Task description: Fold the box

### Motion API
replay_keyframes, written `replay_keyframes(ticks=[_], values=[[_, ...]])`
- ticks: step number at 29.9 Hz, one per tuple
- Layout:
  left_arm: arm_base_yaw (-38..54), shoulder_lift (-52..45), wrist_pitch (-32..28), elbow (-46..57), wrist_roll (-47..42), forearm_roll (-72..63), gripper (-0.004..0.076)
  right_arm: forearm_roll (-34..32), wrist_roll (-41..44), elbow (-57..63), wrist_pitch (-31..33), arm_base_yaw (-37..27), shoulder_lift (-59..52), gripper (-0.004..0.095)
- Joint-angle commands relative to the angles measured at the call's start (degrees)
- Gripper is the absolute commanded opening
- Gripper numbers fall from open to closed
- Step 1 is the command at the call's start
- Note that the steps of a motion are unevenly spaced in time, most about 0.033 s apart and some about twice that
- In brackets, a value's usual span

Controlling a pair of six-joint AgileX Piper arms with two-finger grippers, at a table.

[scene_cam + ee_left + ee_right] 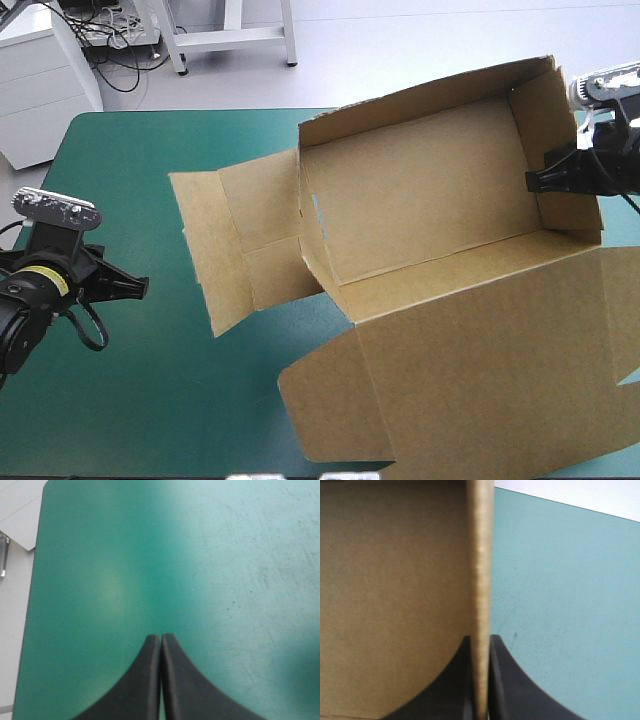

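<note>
Teal-green cover (200, 400) beneath; brown box (420, 190) at upper right of frame, open carton, flaps sticking out; right gripper (531, 181) pinching its right wall (545, 110); left gripper (143, 287) pressed together, empty; seems light, stiff, easily creased; best gripped at wall rims.

Matt brown cardboard box (420, 190), faintly scratched teal-green cover (225, 605), smooth matt black left claw (160, 639)

Your high view looks down on the whole table (180, 400). Your left wrist view faces bare teal-green cover (150, 555) closely. Your right wrist view hugs the box (395, 580) wall, shared with the high view.
</note>
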Motion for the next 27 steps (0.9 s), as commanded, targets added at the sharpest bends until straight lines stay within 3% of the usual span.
replay_keyframes(ticks=[1, 5, 9, 12, 19, 27], values=[[1.4, -0.5, -8.1, 0.6, -0.5, -4.0, -0.0006, 3.4, -0.3, -1.2, 0.0, -0.5, -2.6, -0.0024], [4.7, -0.2, -15.2, 3.3, 5.5, -15.1, -0.0006, 3.7, -0.4, -1.2, 0.0, -0.5, -3.1, -0.0023], [10.3, 1.6, -14.9, 4.0, 17.1, -31.8, -0.0006, 4.2, -0.7, -1.2, 0.0, -0.5, -3.1, -0.0024], [16.2, 4.0, -12.5, 4.0, 29.5, -45.7, -0.0006, 5.3, -1.2, -1.2, 0.0, -0.5, -3.1, -0.0024], [31.1, 11.6, -0.1, 6.8, 52.6, -77.4, -0.0006, 8.1, -1.4, -1.2, 0.0, -0.5, -3.1, -0.0023], [33.5, 18.5, 5.8, 14.8, 64.3, -92.5, -0.0006, 12.2, -2.9, 1.1, -1.8, -0.5, -3.0, -0.0023]])
